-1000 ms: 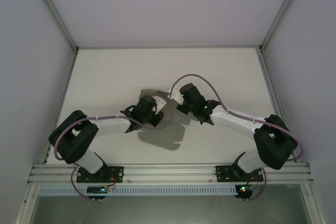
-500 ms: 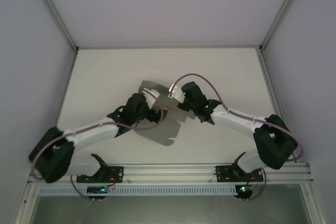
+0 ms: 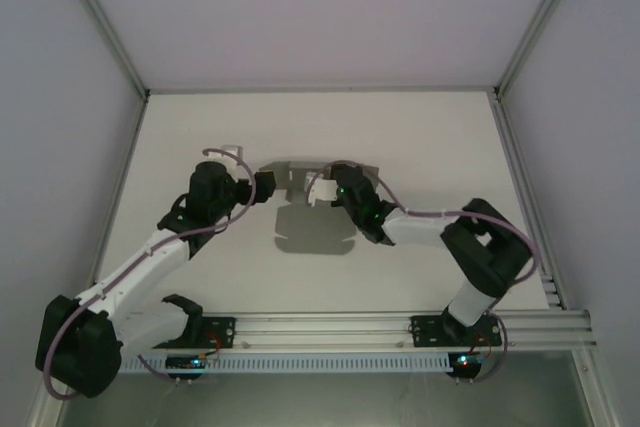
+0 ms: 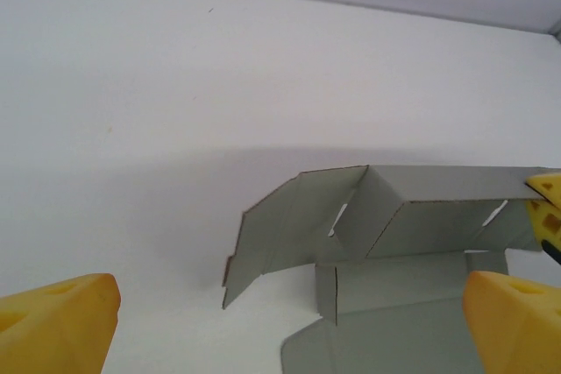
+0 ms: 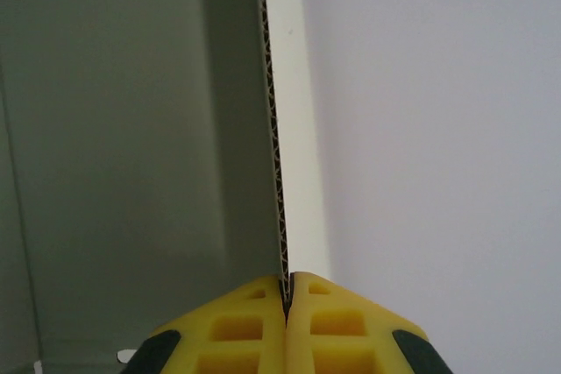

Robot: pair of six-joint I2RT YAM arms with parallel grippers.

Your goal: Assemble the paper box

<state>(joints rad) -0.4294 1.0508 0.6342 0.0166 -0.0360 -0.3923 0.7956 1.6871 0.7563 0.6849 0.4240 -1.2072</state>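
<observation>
So the paper box (image 4: pixel 394 216) is only half done, as far as can be judged: it's found around the middle of the table (image 3: pixel 200 127), between the two arms, and it's more of a folded-up sheet than a box at this point. A long panel has been raised and creased into a sort of ridge, side flaps are splayed out loose to the left, and a lower flap is left lying flat on the tabletop. A couple of slots can be seen in the card with nothing tucked into them, so the locking tabs probably haven't been dealt with yet. One upright wall is pinched at its edge by the right gripper (image 5: pixel 287 291), fingers clenched tight on the corrugated card with no gap to be made out. The left gripper (image 4: pixel 289 326) is spread wide, released, with nothing grasped; it's pointed at the box from the left side, a little apart from the loose flaps. What's left, presumably: the remaining walls need to be stood up, the flaps folded in, and the tabs pushed home.
</observation>
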